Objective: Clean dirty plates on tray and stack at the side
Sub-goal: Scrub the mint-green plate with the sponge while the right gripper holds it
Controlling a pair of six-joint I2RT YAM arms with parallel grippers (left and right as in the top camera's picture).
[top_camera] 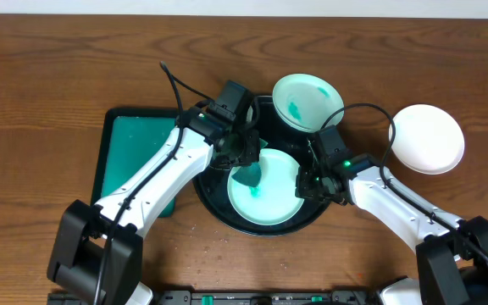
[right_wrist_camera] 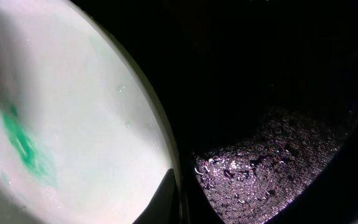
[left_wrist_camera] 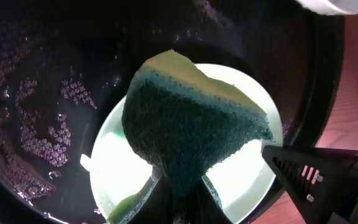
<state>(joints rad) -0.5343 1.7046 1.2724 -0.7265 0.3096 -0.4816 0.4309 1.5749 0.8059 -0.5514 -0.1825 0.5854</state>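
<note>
A pale mint-green plate (top_camera: 265,191) with teal smears lies in the round black tray (top_camera: 214,202). My left gripper (top_camera: 246,161) is shut on a green and yellow sponge (left_wrist_camera: 191,118) and holds it over that plate (left_wrist_camera: 241,81). My right gripper (top_camera: 305,182) is shut on the plate's right rim (right_wrist_camera: 160,124). A second mint-green plate (top_camera: 307,102) with a teal smear leans on the tray's far rim. A white plate (top_camera: 429,138) rests on the table at the right.
A rectangular green tray (top_camera: 130,152) with a black rim lies left of the round tray, partly under my left arm. Water drops and suds cover the black tray floor (left_wrist_camera: 42,124), also seen in the right wrist view (right_wrist_camera: 272,162).
</note>
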